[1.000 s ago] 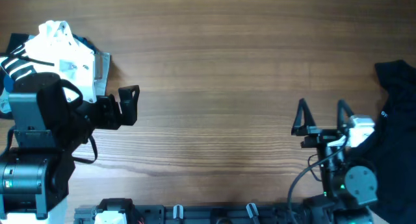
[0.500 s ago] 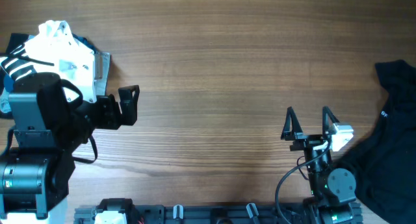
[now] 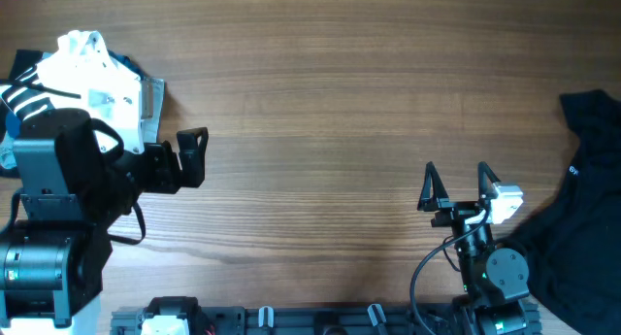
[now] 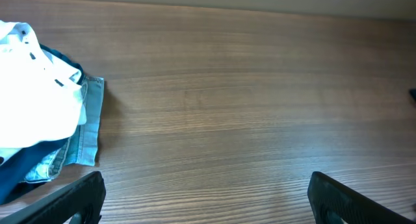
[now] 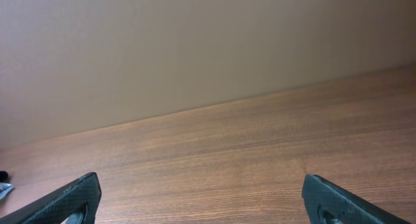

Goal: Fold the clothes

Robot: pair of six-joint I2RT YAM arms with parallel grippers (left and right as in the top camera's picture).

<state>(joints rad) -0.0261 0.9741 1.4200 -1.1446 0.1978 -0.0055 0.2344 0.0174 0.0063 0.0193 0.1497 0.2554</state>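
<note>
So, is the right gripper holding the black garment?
No, the right gripper is open and empty, and the black garment lies apart from it.

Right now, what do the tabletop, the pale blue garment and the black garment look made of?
Tabletop: wood or wood-look laminate, matte; continuous grain lines, no glare.
Pale blue garment: probably denim; faded blue cloth with a stitched hem.
Black garment: soft matte cloth, exact fibre unclear; it lies in loose folds and carries small white print.

The white print (image 3: 572, 171) on the black garment (image 3: 594, 121) is too small to read.
</note>
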